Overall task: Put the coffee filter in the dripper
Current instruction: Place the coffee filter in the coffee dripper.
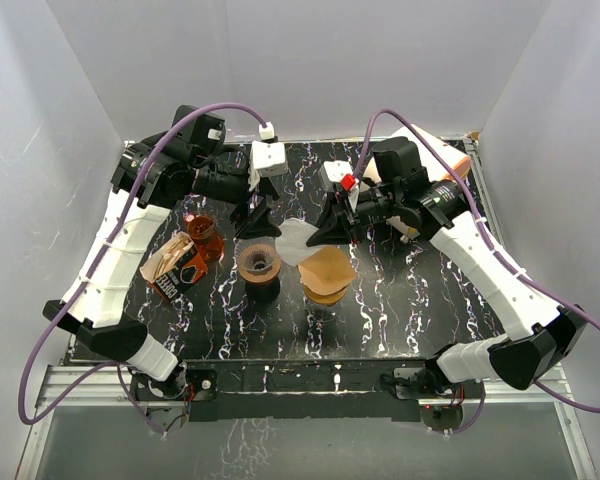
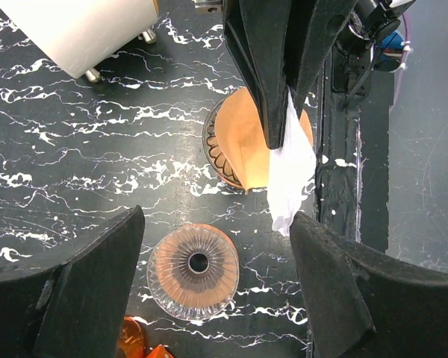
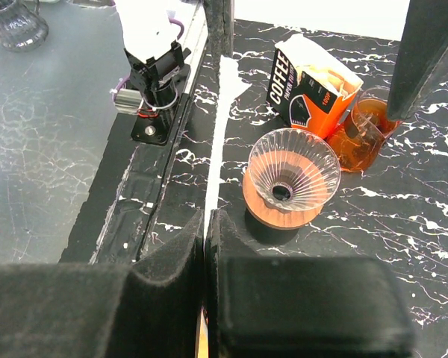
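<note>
Right gripper [image 1: 332, 231] pinched the coffee filter [image 1: 294, 240] by its edge near the dripper [image 1: 259, 262], seemingly offering it to the spread left gripper [image 1: 257, 220].

Right tool [image 1: 318, 233] pinching white filter [image 1: 294, 241], dripper [image 1: 259, 262] just beside

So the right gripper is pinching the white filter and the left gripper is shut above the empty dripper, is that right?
Not quite. The left gripper is open, not shut: the left wrist view shows its jaws spread wide above the empty dripper. The right gripper is pinching the white filter, as you said.
</note>
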Tool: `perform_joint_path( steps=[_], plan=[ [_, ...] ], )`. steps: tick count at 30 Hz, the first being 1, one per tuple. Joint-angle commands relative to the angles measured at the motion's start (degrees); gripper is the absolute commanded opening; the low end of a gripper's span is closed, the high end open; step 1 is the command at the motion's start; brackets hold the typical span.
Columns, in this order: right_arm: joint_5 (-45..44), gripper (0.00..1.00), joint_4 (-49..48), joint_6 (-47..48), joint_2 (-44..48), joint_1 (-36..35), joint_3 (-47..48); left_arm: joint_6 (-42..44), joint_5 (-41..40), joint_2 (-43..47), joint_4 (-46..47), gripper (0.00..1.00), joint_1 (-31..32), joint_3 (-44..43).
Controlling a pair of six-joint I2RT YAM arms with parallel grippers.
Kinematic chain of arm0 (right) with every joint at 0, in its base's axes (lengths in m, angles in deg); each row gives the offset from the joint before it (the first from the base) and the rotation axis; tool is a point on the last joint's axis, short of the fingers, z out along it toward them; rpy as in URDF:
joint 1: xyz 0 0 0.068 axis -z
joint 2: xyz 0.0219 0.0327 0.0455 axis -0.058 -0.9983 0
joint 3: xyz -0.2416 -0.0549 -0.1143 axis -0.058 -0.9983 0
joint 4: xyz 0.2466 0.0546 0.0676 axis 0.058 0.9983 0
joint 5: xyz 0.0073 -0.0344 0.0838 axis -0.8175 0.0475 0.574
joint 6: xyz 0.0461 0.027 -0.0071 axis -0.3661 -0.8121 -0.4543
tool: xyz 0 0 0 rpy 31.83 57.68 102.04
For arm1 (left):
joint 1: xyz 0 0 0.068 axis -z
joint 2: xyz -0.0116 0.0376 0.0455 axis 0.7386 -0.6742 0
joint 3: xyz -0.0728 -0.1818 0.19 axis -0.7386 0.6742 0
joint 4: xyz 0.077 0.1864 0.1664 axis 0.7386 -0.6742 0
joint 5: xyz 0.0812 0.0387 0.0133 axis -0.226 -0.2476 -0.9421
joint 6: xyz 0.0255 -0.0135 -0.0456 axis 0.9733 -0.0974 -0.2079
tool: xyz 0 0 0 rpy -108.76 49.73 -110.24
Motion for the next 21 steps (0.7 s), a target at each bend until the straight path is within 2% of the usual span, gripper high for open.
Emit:
perform_joint_path(
  steps=[1,13,21],
  plan=[
    [1.1,0.0,-3.1,-1.0,0.2,0.0,0.9,-0.1,2.1,1.4,1.0,0.78,0.3,0.3],
    [3.0,0.0,-3.6,-1.7,1.0,0.9,0.7,0.8,0.2,2.2,0.7,0.7,0.3,0.3],
    [2.5,0.0,-3.5,-1.2,1.8,1.3,-0.8,-0.4,-2.3,4.0,1.8,0.75,0.3,-0.5]
  ],
)
